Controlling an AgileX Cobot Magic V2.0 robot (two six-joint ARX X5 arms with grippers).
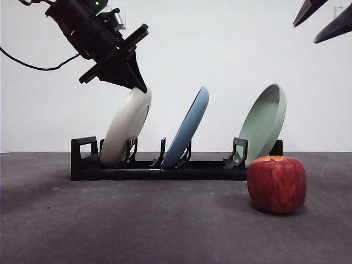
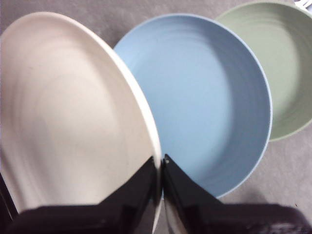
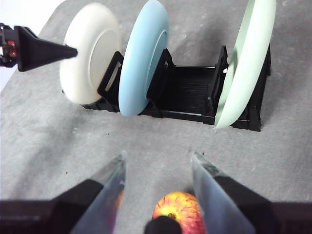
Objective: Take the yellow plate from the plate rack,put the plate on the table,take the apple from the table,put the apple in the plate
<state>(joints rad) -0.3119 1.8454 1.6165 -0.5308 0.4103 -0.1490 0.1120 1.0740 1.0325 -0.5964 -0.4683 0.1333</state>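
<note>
The yellow plate (image 1: 126,129) is cream and stands tilted in the end slot of the black plate rack (image 1: 159,168), by its loop handle. My left gripper (image 1: 140,87) comes down from the upper left and is shut on the plate's top rim; the left wrist view shows the rim (image 2: 73,122) pinched between the jaws (image 2: 161,163). The red apple (image 1: 276,184) sits on the grey table (image 1: 137,220) in front of the rack's other end. My right gripper (image 3: 158,163) is open and empty, hovering above the apple (image 3: 178,209).
A blue plate (image 1: 190,129) leans in the middle slot and a pale green plate (image 1: 267,124) in the far slot, just behind the apple. The right gripper's tips (image 1: 304,34) show at the top right corner of the front view.
</note>
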